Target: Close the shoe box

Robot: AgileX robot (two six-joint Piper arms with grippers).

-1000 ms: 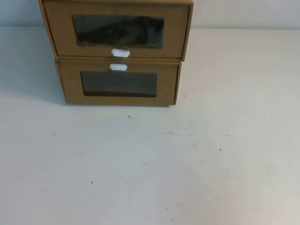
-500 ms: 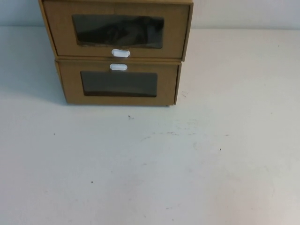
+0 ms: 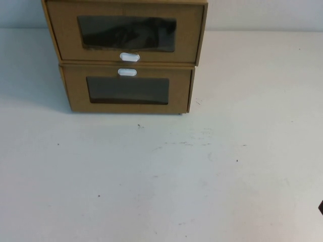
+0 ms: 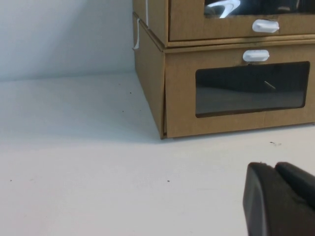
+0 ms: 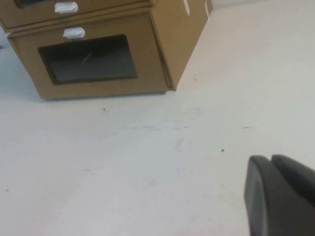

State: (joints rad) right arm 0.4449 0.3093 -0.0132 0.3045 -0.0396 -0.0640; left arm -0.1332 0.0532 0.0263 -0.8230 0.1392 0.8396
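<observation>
The shoe box (image 3: 65, 30) is the upper of two stacked brown cardboard boxes at the table's far left-centre. It has a dark window (image 3: 126, 33) with a white pull tab (image 3: 129, 57) below it. Its drawer front stands slightly forward of the box beneath. The left wrist view shows the shoe box (image 4: 187, 19), and the right wrist view shows it (image 5: 29, 17) too. My left gripper (image 4: 273, 166) hovers shut over bare table, well short of the boxes. My right gripper (image 5: 269, 158) is also shut and empty, low over the table to the boxes' right.
The lower matching box (image 3: 75, 91) has its white tab (image 3: 127, 72) above its window and rests on the white table (image 3: 161, 176). A dark sliver of the right arm (image 3: 321, 206) shows at the right edge. Small dark specks dot the tabletop.
A dark sliver of the right arm has come into the high view at the right edge. The boxes have not moved.
</observation>
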